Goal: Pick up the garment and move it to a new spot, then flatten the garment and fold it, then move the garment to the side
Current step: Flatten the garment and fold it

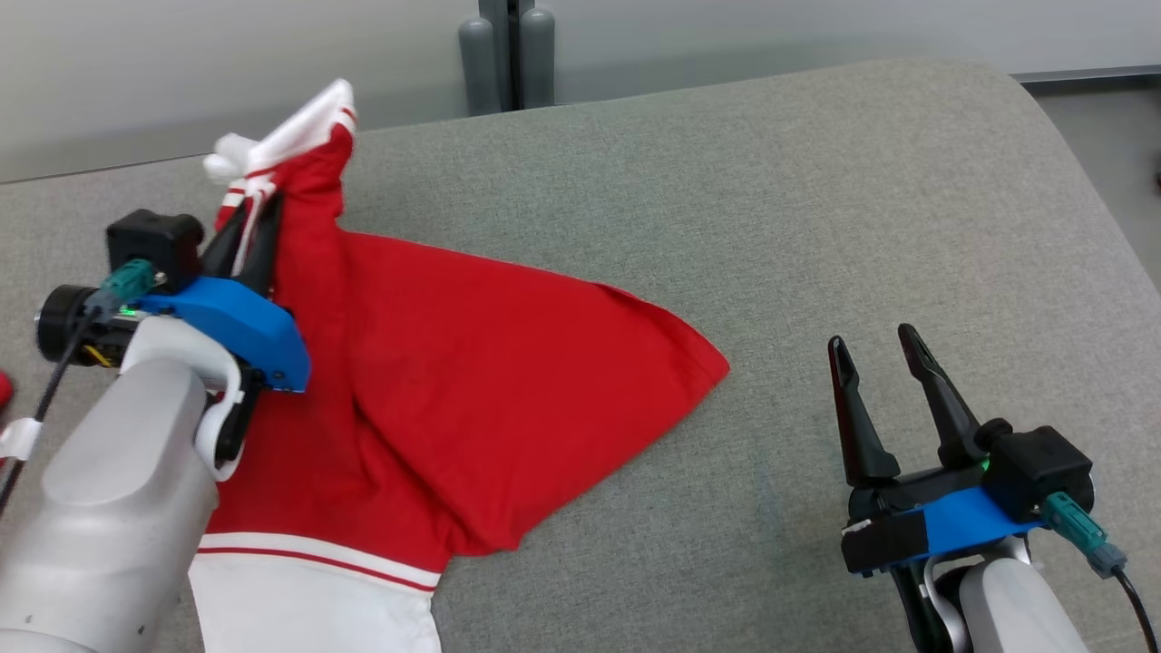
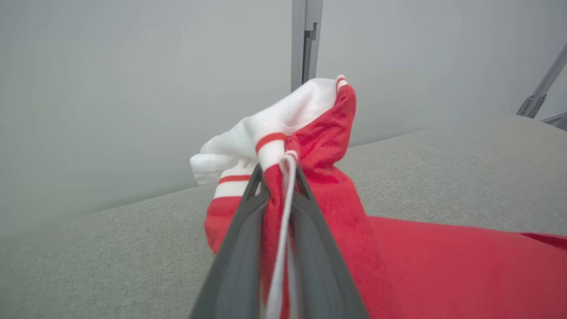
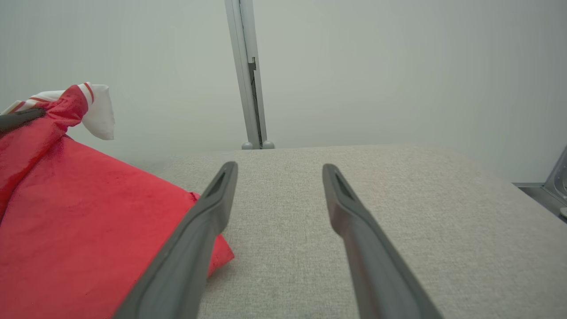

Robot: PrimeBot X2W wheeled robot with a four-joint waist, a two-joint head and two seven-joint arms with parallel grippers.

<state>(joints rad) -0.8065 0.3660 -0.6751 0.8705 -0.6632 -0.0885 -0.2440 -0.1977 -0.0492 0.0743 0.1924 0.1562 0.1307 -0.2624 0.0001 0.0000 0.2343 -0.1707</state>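
The garment (image 1: pixel 472 390) is red with white, red-striped trim and lies on the left half of the grey cushioned surface (image 1: pixel 816 227). My left gripper (image 1: pixel 256 213) is shut on a bunched end of it near the trim, holding that end raised above the surface. In the left wrist view the garment (image 2: pixel 328 146) is pinched between the dark fingers (image 2: pixel 248 221), with a white cord running between them. My right gripper (image 1: pixel 878 349) stands open over bare surface to the right of the garment, with nothing between its fingers (image 3: pixel 212 199). The garment (image 3: pixel 79 212) fills the left of the right wrist view.
A grey post (image 1: pixel 508 54) rises behind the far edge of the surface, before a pale wall. The surface rounds off at its right edge (image 1: pixel 1088 181). A white part of the garment (image 1: pixel 308 589) lies on the surface at the front.
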